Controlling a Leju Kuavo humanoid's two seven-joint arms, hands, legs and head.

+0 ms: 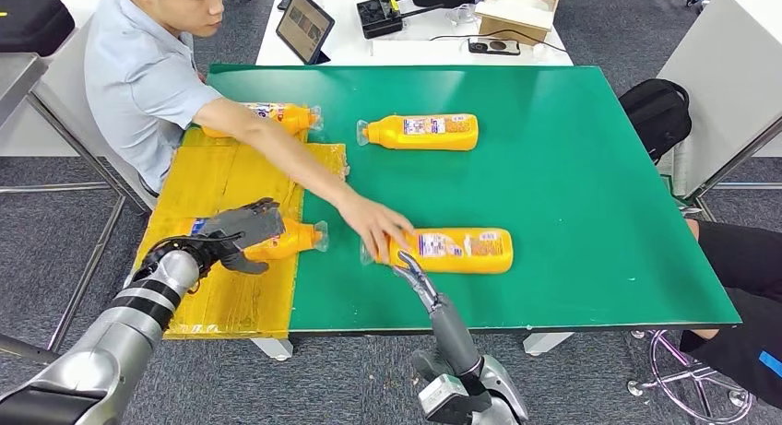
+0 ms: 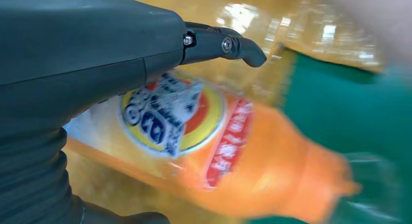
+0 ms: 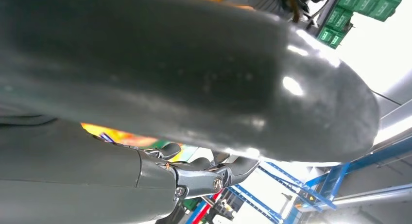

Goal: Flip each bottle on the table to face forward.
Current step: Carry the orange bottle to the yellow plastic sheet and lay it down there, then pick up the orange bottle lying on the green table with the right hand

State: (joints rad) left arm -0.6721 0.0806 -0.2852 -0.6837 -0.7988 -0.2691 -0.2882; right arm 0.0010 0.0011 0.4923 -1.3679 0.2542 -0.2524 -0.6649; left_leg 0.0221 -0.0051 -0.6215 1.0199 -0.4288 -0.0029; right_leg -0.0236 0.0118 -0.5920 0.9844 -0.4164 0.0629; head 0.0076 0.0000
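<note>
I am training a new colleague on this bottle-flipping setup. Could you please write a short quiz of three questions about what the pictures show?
1. True or false: the left hand holds a bottle lying on the yellow mat.
2. How many orange bottles lie on the table?
3. Who touches the near bottle on the green surface? A) the right hand B) a person's hand C) nobody

Key: 1 false; 2 four; 3 B.
</note>
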